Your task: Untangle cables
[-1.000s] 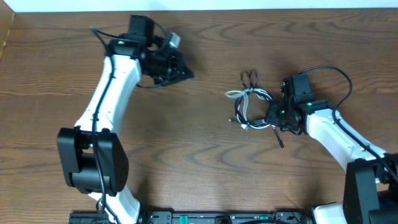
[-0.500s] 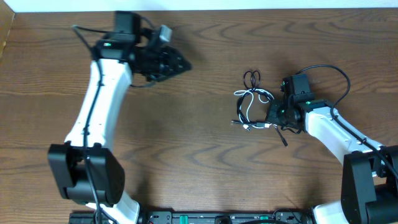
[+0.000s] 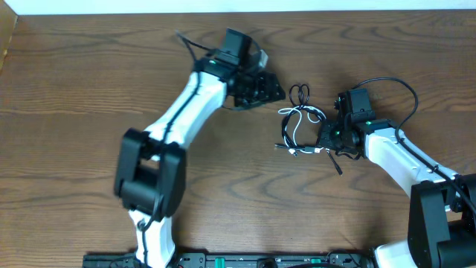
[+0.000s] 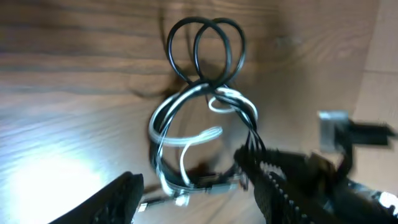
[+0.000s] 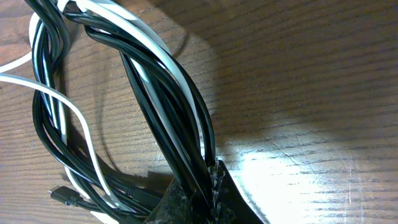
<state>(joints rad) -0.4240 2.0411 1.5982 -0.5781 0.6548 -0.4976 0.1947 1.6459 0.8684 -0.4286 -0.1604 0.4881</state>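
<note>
Several thin black and white cables (image 3: 299, 125) lie knotted together on the wooden table (image 3: 223, 186), right of centre. The right fingers (image 5: 214, 196) are clamped on the bundle's strands at its right side. The left fingers (image 4: 292, 186) hover spread apart just left of its twin black loops.

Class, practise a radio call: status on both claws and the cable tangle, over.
Right claw shut on the cables. Left claw open, close beside the bundle. Cables knotted together. No obstruction seen.
</note>
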